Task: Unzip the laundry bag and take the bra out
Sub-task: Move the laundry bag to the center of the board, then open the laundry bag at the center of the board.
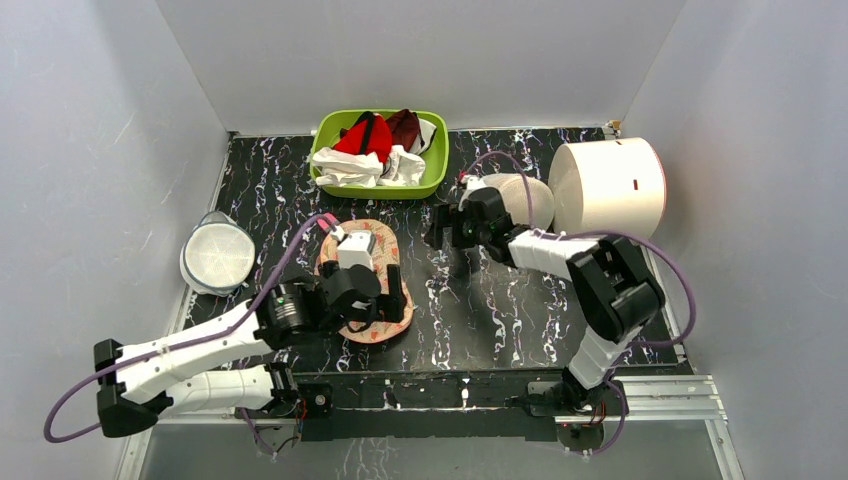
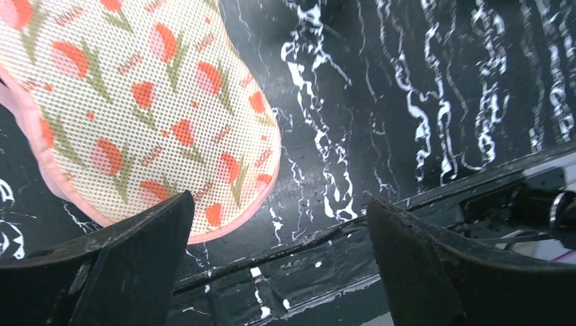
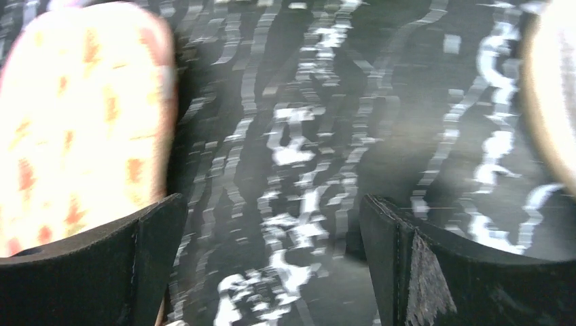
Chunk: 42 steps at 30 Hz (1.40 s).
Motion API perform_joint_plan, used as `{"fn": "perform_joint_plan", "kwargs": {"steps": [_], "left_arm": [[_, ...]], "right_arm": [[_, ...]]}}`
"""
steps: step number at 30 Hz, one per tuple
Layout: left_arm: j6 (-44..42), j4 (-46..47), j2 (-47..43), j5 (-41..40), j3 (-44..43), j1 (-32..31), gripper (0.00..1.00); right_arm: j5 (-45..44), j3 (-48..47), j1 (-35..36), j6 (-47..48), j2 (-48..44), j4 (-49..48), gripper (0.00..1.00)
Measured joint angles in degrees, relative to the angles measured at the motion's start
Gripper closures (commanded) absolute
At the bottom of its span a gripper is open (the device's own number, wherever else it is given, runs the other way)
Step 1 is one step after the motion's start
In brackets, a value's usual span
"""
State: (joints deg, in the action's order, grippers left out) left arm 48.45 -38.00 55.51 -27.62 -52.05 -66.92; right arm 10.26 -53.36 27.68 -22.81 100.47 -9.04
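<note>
**Both grippers open, flowery bag lies on the table**

Nearest the arm bases, the left gripper (image 2: 282, 265) hangs over the peach, peanut-shaped laundry bag with red and green flowers and a pink edge (image 1: 383, 252). Its two black fingers (image 2: 129, 265) are spread wide with nothing between them. From above, this gripper and its camera hide the middle of the bag. The bag lies flat on the black table with white marble streaks (image 1: 500, 310), left of the middle.

A little further back and to the right, the right gripper (image 1: 445, 232) hangs above bare table, apart from the bag. Its fingers are spread wide too and hold nothing.

At the left edge sits a round white mesh dome (image 1: 218, 255). Just behind the right gripper is a second round pale dome (image 1: 528, 198), and beside it a big white drum lying on its side (image 1: 610, 185).

Farthest back stands a green plastic basket (image 1: 436, 165) with red and white clothes (image 1: 365, 150) in it.
</note>
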Motion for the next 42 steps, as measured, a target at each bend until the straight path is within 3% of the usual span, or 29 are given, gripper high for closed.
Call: {"fn": "perform_joint_plan", "kwargs": {"steps": [7,12,20,23,27,29,33,42], "left_arm": [[-0.63,-3.93,-6.56,-6.8,-5.14,0.0,0.02],[-3.17,-6.49,-10.67,-13.18,-10.08,0.0,0.02],[-9.62,-8.13,-0.09,-20.37,-19.58,1.38,0.02],[-13.77,-4.15,3.8,-13.84,-17.94,8.52,0.02],[-17.64,0.98,5.44,-3.02,-14.45,27.12,0.02],[-18.53,1.86,5.86,-0.96,-14.27,31.93,0.02],[-19.43,2.64,5.75,1.18,-14.05,35.87,0.02],[-15.5,-3.93,-6.88,-1.55,-6.91,38.03,0.02]], "right_arm": [[-2.1,1.95,16.02,-0.02,-10.8,-0.9,0.16],[-4.15,5.07,26.75,2.21,-13.0,-5.07,0.26],[-6.64,12.33,37.4,9.68,-13.25,-10.91,0.28],[-7.69,16.26,38.95,11.26,-14.8,-13.11,0.28],[-10.32,17.27,40.98,13.09,-15.78,-14.56,0.31],[-11.91,17.03,42.29,13.84,-15.74,-14.88,0.35],[-15.76,13.25,45.22,14.78,-12.87,-14.4,0.48],[-26.03,-3.23,49.86,13.33,3.08,-11.13,0.44]]}}
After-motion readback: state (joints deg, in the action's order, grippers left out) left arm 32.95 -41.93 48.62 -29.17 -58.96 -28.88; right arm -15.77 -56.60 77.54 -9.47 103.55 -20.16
